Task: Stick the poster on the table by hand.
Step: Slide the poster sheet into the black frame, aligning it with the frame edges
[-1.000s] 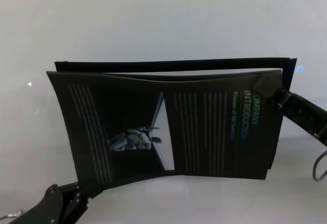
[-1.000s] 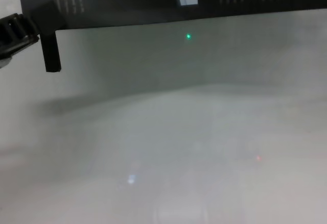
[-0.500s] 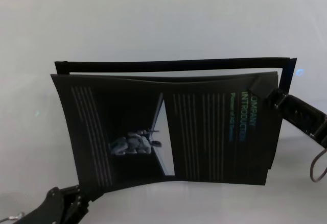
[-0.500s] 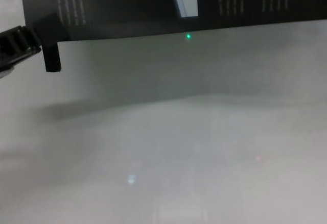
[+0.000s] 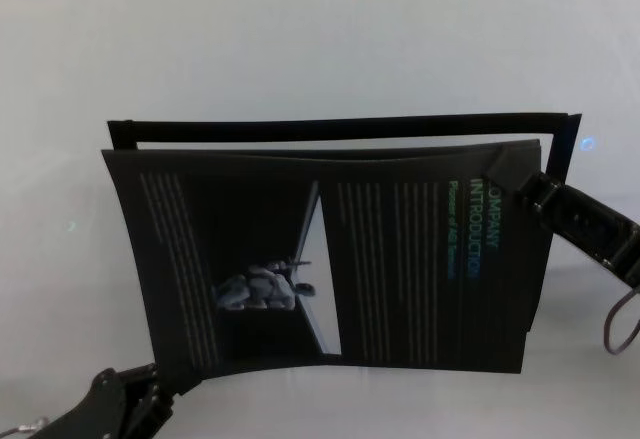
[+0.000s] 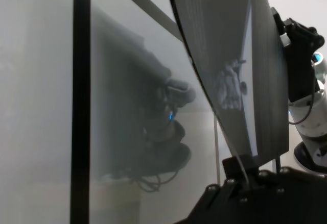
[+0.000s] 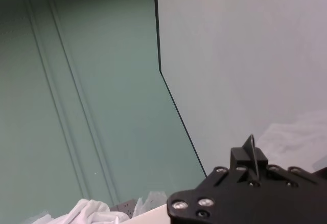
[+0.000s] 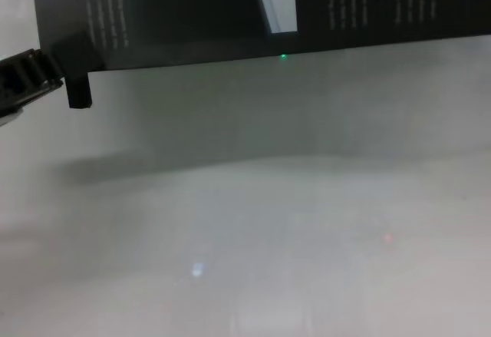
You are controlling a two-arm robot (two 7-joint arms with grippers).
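The poster (image 5: 330, 259), a black sheet with pale text columns, a white slanted strip and a bluish picture, hangs slightly bowed above the table (image 5: 300, 39). My left gripper (image 5: 170, 381) is shut on its near left corner. My right gripper (image 5: 515, 181) is shut on its far right corner. In the left wrist view the poster (image 6: 235, 55) rises from my left gripper (image 6: 240, 165), with the right gripper (image 6: 299, 55) beyond it. The right wrist view shows my right gripper (image 7: 250, 157) pinching the poster's (image 7: 92, 106) thin edge. The chest view shows the poster's lower edge (image 8: 192, 14) above the table (image 8: 268, 237), beside my left gripper (image 8: 73, 64).
A thin black outline of bars (image 5: 340, 124) shows just behind the poster's far edge. A cable loop (image 5: 620, 324) hangs under the right arm. White cloth (image 7: 97, 211) lies at the edge of the right wrist view.
The poster has moved down and toward me with both grippers still holding it. Its lower edge sits lower in both the head and chest views.
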